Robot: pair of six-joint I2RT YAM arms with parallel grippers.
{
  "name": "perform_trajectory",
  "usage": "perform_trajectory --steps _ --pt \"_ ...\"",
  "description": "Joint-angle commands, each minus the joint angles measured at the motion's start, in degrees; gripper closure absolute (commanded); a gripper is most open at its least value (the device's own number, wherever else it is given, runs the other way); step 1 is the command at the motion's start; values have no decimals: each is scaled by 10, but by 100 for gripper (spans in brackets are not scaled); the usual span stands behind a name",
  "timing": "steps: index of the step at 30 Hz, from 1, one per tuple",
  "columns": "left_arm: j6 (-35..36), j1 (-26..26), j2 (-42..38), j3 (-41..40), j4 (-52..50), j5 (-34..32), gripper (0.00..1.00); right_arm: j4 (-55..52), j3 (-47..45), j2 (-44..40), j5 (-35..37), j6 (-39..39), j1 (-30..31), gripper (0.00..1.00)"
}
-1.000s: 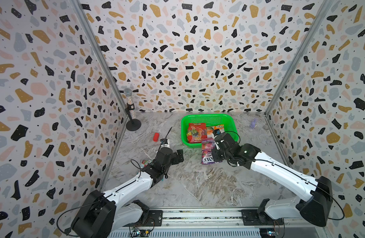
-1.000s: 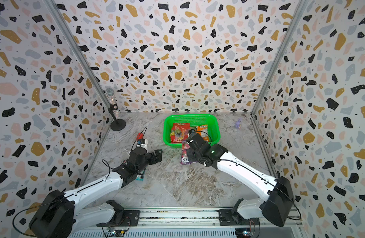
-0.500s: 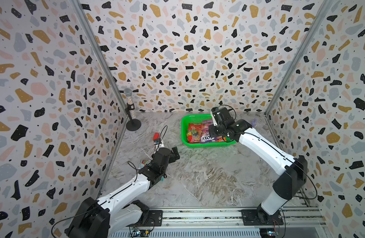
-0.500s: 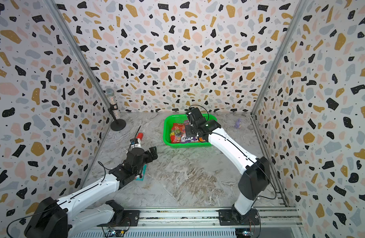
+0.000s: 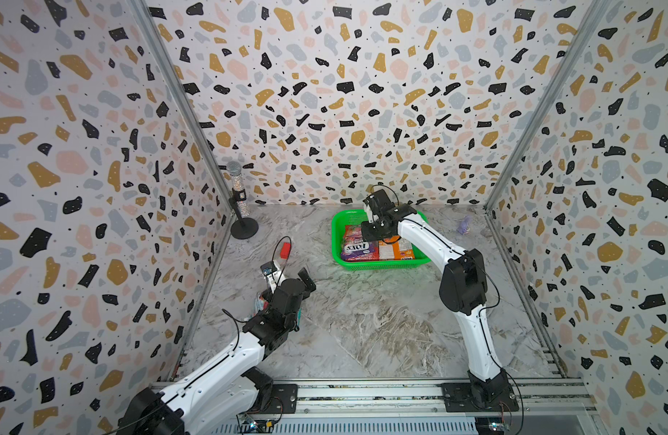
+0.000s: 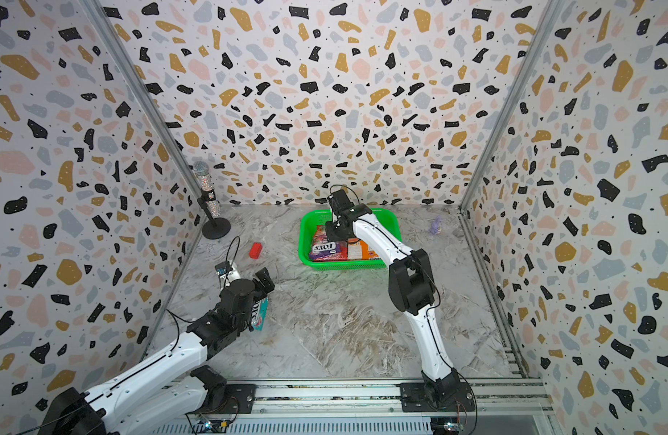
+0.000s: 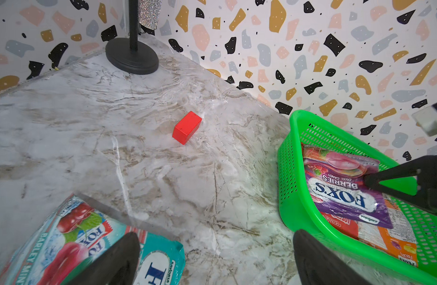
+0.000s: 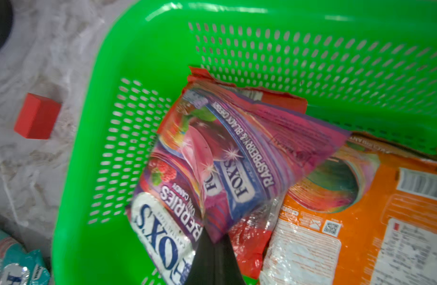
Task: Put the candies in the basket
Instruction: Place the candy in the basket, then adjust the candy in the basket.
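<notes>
As purple bag (image 8: pixel 212 153) is positioned inside basket (image 8: pixel 94 98) for release, right pincer (image 8: pixel 212 256) is clamped on it, and left pincer (image 7: pixel 216 235) is spread over teal bag (image 7: pixel 52 241) for pickup.

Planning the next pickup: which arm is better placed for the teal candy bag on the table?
Left. The left gripper hangs open at the teal bag; the right gripper is shut on the purple bag in the basket.
</notes>
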Motion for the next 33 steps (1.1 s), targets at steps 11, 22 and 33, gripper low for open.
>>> perform_trajectory --steps 11,22,33 --pt "0 1 3 0 4 -8 0 -47 -17 -63 26 -20 -18 46" --pt "-50 1 -37 -11 -39 -85 0 48 -54 -45 -52 -1 -18 42" --pt "-52 1 -32 -9 -39 -83 0 20 -55 -23 -53 -7 -18 42"
